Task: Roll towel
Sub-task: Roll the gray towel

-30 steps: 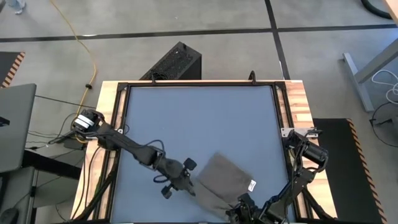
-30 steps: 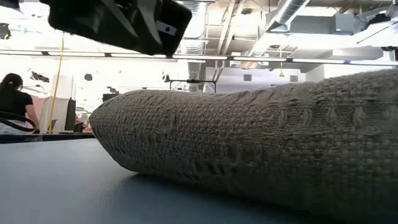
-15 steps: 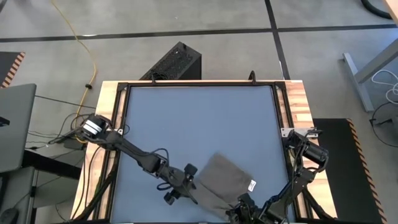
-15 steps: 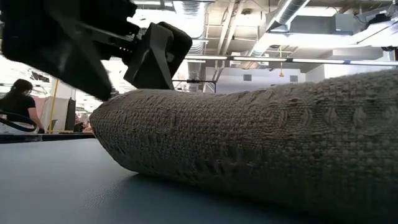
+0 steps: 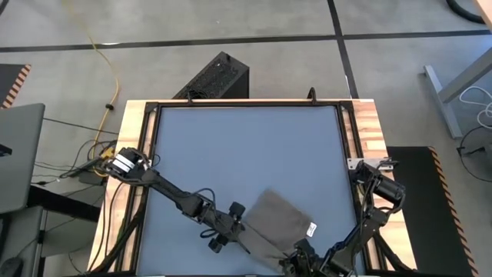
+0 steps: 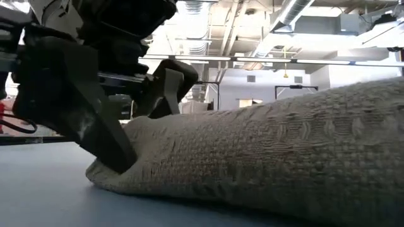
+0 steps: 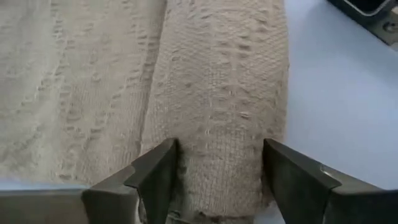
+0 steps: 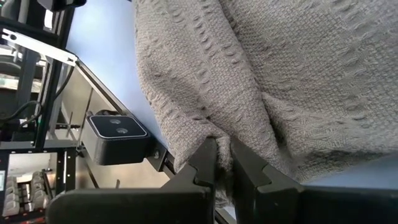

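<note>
left hand [image 7: 217, 171] wide open, straddling towel [image 7: 211, 93] roll | right hand [image 8: 222, 163] pinching towel

Blue-grey table [image 5: 246, 146] with wooden side edges, partly rolled taupe towel [image 5: 278, 223] on its near edge

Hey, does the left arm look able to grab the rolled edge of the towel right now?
Probably yes. The left gripper is open, its fingers straddling the rolled edge of the towel with nothing between. The right gripper pinches the towel's other end, away from that spot.
</note>
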`<state>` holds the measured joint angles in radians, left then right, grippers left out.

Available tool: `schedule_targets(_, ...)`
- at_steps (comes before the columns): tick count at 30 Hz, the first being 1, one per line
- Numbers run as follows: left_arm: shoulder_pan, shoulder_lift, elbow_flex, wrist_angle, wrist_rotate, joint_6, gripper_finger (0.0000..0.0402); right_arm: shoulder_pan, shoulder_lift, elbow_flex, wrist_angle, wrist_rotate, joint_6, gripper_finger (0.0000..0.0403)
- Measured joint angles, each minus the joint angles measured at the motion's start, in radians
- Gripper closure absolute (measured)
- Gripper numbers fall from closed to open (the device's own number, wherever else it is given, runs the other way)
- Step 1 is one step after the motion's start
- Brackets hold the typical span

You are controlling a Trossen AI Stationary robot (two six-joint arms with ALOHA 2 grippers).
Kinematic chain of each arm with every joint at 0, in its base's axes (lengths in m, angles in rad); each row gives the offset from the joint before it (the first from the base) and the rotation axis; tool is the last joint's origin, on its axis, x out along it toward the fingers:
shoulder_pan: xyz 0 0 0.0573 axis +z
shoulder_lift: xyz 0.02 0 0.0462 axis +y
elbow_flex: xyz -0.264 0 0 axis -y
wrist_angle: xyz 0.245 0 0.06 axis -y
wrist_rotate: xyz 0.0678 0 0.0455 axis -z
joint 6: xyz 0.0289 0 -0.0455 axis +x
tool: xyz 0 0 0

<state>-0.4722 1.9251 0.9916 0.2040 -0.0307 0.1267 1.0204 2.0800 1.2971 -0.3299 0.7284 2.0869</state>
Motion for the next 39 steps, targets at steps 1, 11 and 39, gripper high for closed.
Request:
schedule_targets(1,0.004,0.001,0.002,-0.006,0.000,-0.016,0.0185,0.001,0.000,0.000,0.004,0.002,0.000,0.0359)
schedule_targets(11,0.110,-0.001,0.015,-0.058,0.386,-0.236,0.0381,0.010,-0.019,-0.001,0.000,-0.017,0.009,0.0359)
schedule_targets(39,0.249,0.051,0.017,-0.072,0.855,-0.956,0.0380,0.008,-0.208,0.000,0.000,-0.054,-0.651,0.0173)
